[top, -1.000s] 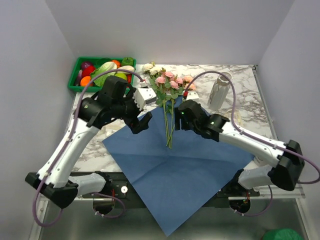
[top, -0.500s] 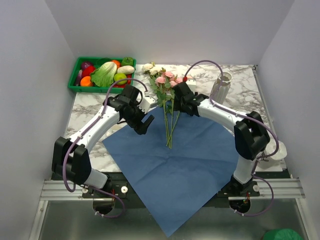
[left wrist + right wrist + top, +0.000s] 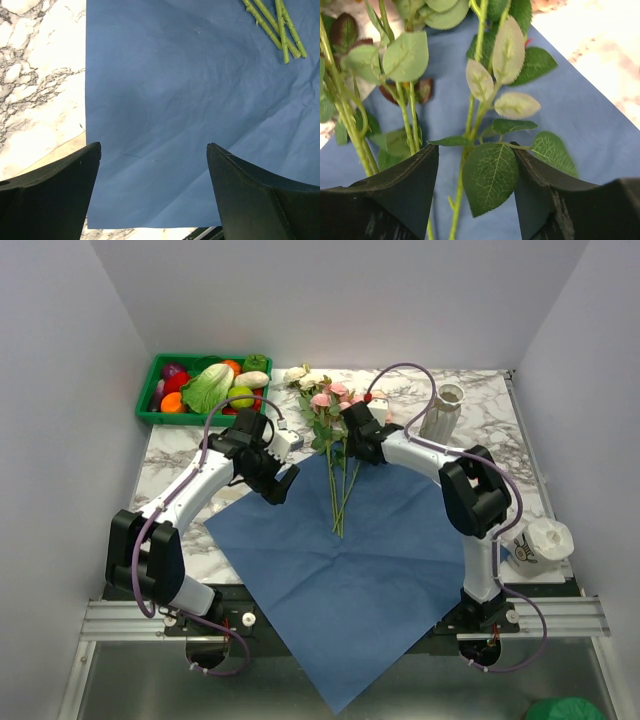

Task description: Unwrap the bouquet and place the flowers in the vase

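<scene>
Blue paper edge under L gripper, jaws wide apart; R gripper jaws apart astride flowers.

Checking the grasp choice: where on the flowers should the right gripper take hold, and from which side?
The leafy upper part of a stem, just below the blooms, at a slant from the right. The flowers lie flat on the paper, stems close and roughly parallel, but higher up they spread, so jaws set there could likely take one; leaves crowd the right gripper.

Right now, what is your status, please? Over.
Left gripper open, empty, above the blue paper. Right gripper open around a flower stem. Flowers lie unwrapped, stems on the paper, none in the vase. Vase mouth clear.
</scene>
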Tool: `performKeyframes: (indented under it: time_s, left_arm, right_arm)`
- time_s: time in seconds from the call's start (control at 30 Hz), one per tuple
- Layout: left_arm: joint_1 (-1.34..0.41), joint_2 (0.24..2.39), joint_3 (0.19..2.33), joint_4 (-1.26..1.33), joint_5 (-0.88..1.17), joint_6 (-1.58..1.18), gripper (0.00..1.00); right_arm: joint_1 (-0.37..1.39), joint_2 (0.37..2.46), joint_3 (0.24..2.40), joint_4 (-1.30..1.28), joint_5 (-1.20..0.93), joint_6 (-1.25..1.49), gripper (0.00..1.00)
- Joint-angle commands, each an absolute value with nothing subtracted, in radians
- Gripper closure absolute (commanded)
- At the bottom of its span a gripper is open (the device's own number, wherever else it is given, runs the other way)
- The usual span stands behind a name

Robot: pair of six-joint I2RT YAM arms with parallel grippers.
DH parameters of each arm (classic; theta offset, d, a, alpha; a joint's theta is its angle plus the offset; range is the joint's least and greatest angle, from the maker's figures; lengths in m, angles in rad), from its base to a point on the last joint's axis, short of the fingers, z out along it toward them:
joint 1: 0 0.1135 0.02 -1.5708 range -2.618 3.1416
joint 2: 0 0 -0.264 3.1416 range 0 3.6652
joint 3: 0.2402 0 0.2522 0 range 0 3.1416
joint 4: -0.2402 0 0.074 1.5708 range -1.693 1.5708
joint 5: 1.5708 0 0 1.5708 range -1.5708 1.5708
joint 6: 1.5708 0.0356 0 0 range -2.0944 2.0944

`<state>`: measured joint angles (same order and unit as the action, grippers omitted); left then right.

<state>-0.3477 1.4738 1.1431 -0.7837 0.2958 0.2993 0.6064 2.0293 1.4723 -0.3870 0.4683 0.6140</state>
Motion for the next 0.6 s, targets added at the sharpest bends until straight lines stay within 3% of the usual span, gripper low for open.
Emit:
performKeyframes:
  time_s: [0.0,0.13,0.27,0.5,0.57]
  left_arm:
    - [-0.339,1.463,1.131,-0.761,0.311,0.307,0.05]
    - [-0.336,1.456,1.126,-0.758,0.310,0.304,0.05]
    - [-0.331,1.451,1.129,-0.761,0.310,0.307,0.05]
    - [-0.322,1.431,1.123,-0.769,0.319,0.304,0.06]
    - [-0.319,1.436,1.161,-0.790,0.340,0.284,0.06]
  right_arm:
    - [0.598,2.097,1.539,-0.373,0.485,0.637,0.35]
    - [0.595,2.121,1.555,-0.379,0.483,0.643,0.40]
    - [0.595,2.129,1.557,-0.379,0.482,0.649,0.51]
    - [0.594,2.149,1.560,-0.388,0.472,0.660,0.58]
    - [0.594,2.151,1.562,-0.390,0.477,0.661,0.67]
